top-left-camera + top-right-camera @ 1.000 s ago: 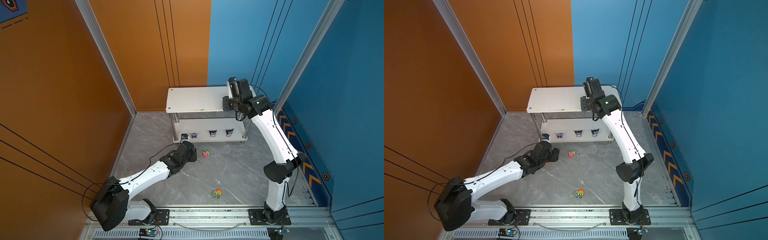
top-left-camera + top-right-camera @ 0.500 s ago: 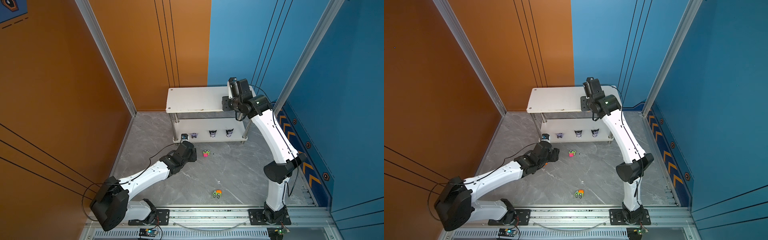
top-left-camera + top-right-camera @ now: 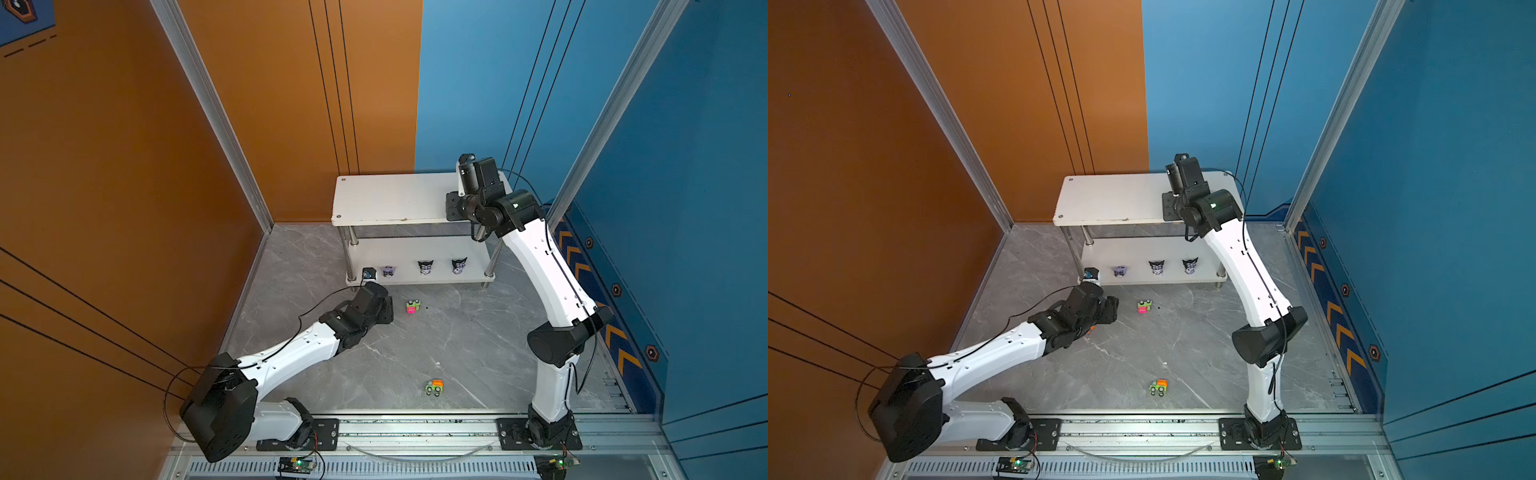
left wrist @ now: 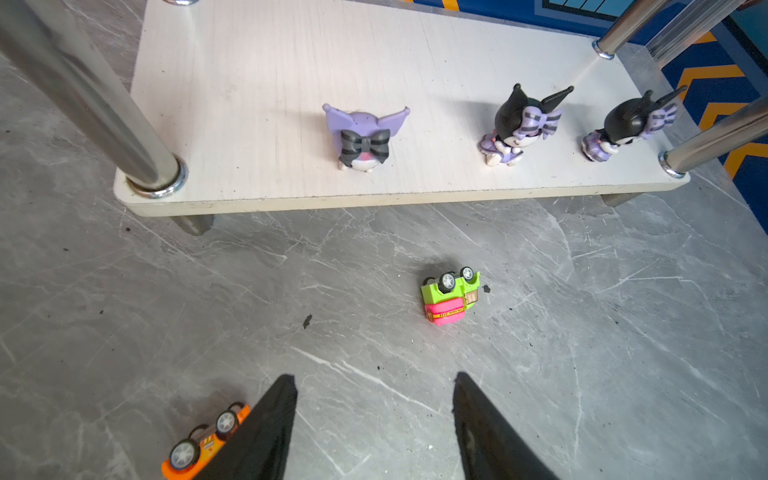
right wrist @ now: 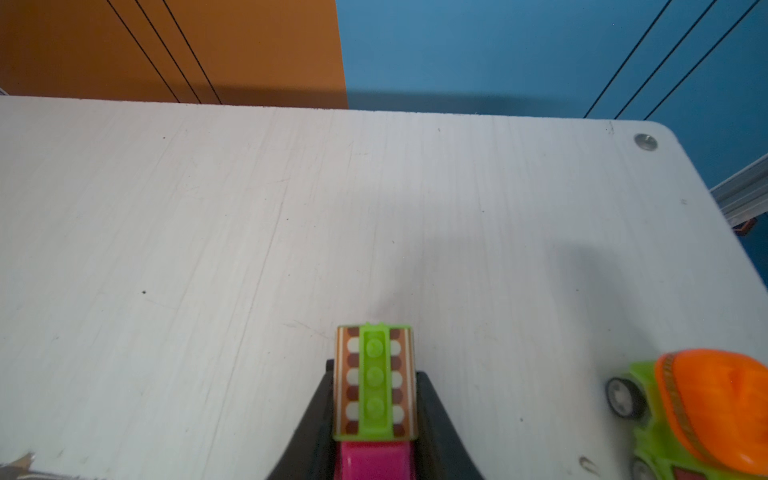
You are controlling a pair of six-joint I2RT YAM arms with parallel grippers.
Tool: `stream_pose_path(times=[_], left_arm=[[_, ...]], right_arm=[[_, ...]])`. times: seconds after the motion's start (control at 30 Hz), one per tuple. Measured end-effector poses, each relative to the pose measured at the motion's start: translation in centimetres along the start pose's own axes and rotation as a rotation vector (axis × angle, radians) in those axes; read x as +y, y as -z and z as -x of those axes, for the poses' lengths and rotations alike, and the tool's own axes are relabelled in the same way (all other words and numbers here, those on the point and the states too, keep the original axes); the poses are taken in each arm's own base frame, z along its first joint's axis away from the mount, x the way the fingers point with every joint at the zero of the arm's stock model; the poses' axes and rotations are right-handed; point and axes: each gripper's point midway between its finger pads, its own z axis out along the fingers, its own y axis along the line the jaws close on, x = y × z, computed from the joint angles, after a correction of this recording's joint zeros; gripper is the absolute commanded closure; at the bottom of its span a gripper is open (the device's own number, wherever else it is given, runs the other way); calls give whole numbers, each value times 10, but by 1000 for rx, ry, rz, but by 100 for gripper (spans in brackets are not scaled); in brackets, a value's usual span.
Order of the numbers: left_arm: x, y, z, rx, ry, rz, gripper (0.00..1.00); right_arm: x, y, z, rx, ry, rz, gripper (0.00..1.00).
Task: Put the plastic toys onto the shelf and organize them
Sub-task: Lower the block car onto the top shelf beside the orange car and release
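White shelf point(image 3: 395, 199) carries three cat-eared figurines point(image 4: 519, 124) on its lower tier and, on top, an orange-and-green truck point(image 5: 702, 411) beside a green-and-pink truck point(image 5: 374, 390) clamped in the right end effector point(image 5: 375, 371), while the left end effector point(image 4: 372, 376) gapes wide over the worktop point(image 4: 208, 311), near a tipped truck point(image 4: 451, 297) with unreadable yellow lettering.

We look into a robotics lab cell: orange wall panels point(image 3: 104, 166) and blue wall panels point(image 3: 465, 83) framed by aluminium posts point(image 3: 208, 104), a white left arm point(image 3: 291, 353) and right arm point(image 3: 548, 274) bolted to a metal rail point(image 3: 415, 430) beside bare circuit boards point(image 3: 297, 464), at a grey marble-look desk point(image 3: 457, 340).
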Motion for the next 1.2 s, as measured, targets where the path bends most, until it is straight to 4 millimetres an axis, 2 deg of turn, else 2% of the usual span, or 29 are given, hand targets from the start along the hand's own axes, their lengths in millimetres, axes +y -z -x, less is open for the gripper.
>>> stream_pose_path(times=[0.3,0.57,1.07,1.2], left_arm=[[0,0,0,-1,0,0,38],[0,0,0,0,0,1,37],[1,0,0,-2,0,4,36],[1,0,1,-4,0,7,37]], right_arm=[[-8,-1,1,-5,-5,-29,75],[-8,-1,1,-3,-19,-31,58],[-6,1,0,-2,-13,-40,48],[-4,12,-1,-14,3,-50,47]])
